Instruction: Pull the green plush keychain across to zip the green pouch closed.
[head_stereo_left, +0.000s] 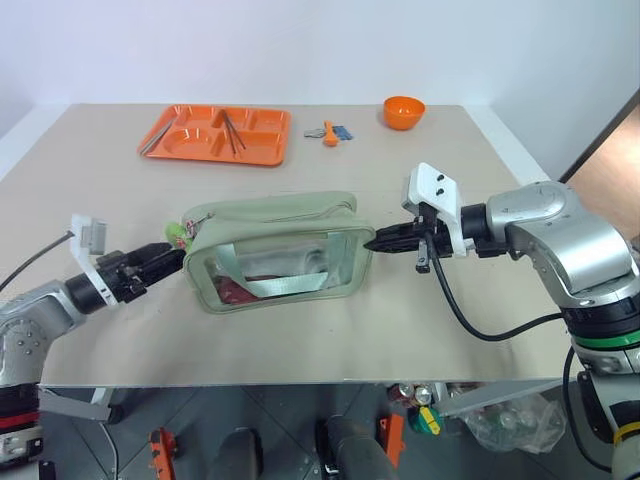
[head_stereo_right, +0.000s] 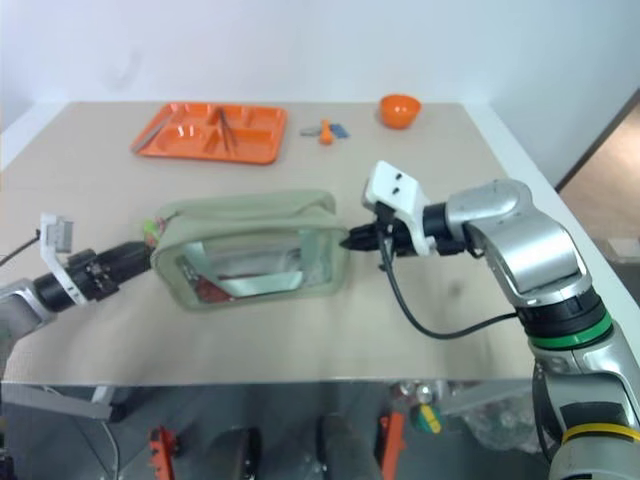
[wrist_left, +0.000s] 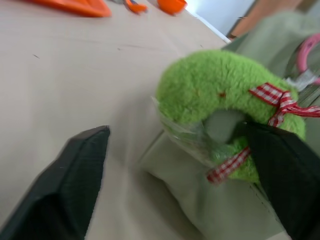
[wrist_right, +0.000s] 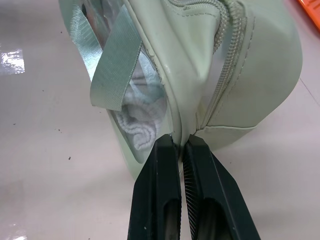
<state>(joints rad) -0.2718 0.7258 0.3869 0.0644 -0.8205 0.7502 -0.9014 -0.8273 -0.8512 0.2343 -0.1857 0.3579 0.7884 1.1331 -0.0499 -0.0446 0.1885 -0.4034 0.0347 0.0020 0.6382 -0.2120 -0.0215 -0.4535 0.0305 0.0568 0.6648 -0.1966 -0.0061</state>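
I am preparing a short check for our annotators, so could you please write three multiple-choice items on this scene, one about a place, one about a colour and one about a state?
1. Where is the green plush keychain?
A. at the green pouch's end near the left gripper
B. on the orange tray
C. in the orange bowl

2. What colour is the bowl?
A. blue
B. orange
C. white

3. How is the right gripper?
A. wide open above the tray
B. holding the bowl
C. shut on the pouch's end

Answers: 1 A, the plush sits at that end; 2 B, it matches the tray; 3 C, the fingers pinch the pouch's seam.
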